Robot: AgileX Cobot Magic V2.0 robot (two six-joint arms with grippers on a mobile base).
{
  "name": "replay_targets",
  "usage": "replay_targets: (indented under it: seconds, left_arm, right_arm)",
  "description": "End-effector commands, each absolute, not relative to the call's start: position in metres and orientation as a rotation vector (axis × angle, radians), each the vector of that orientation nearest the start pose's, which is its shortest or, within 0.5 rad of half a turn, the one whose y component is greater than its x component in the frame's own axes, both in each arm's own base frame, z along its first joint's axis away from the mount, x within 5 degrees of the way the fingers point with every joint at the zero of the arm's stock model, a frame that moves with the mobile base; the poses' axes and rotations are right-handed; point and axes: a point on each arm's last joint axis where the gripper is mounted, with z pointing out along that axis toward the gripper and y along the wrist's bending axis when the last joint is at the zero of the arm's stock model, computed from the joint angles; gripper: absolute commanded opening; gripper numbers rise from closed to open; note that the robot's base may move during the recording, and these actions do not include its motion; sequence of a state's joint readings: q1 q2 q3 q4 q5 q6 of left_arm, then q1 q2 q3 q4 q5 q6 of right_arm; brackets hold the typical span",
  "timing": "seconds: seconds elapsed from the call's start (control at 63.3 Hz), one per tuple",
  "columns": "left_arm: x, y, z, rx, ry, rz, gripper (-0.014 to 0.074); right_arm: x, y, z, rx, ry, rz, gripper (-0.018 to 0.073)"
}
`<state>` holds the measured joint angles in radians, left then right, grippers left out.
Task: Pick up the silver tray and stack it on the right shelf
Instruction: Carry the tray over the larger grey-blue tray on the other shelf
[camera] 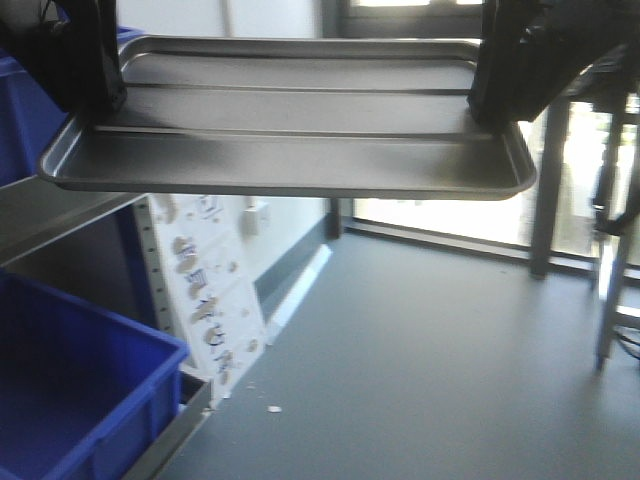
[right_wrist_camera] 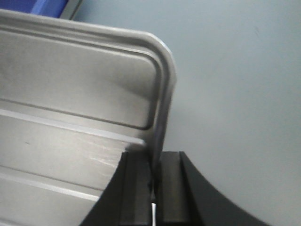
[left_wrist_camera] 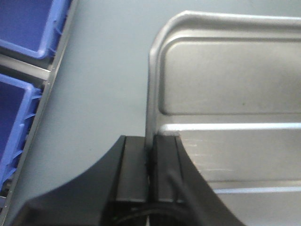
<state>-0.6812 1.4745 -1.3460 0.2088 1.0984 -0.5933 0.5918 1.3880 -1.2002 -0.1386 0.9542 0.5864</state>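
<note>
Much of the front view is taken up by grey floor [camera: 430, 340], over which the load is held clear of any support. At the left edge of that view the right shelf [camera: 55, 215] is seen, its flat steel bar sloping between two blue bins [camera: 70, 390]. More bins are noted at the left of the left wrist view.

The silver tray [camera: 290, 150] is held aloft, roughly level and open side up. Its long axis lies side to side across the robot's front, and its two ridges run along that axis. It is not yet set on the shelf. Its left short end is seen close beside the upper of the bins and above the steel bar. Whether it overlaps the rack in depth cannot be told.

The left gripper [left_wrist_camera: 150, 172] is clamped on the rim of the tray's left short end, one finger inside the rim and one outside. The right gripper [right_wrist_camera: 154, 181] is clamped likewise on the right short end.

The tray is thus spanned between both hands, and the shelf lies off its left end, so the left arm is judged the nearer. The coming move is judged to be a level, two-armed carry towards that side. The left end is the part most likely to strike a bin.
</note>
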Motion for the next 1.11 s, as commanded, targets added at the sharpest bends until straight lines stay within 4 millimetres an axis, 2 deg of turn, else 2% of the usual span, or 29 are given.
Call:
replay_targets:
  seconds: [0.0, 1.089]
  left_arm:
    - [0.2399, -0.1704, 0.3617, 0.195, 2.574, -0.14, -0.0093]
    - [0.2399, -0.1704, 0.3617, 0.195, 2.574, -0.14, -0.0093]
  right_arm:
    - [0.2388, 0.1448, 0.3485, -0.112, 2.531, 0.247, 0.0057]
    - [0.2388, 0.1448, 0.3485, -0.112, 2.531, 0.247, 0.0057]
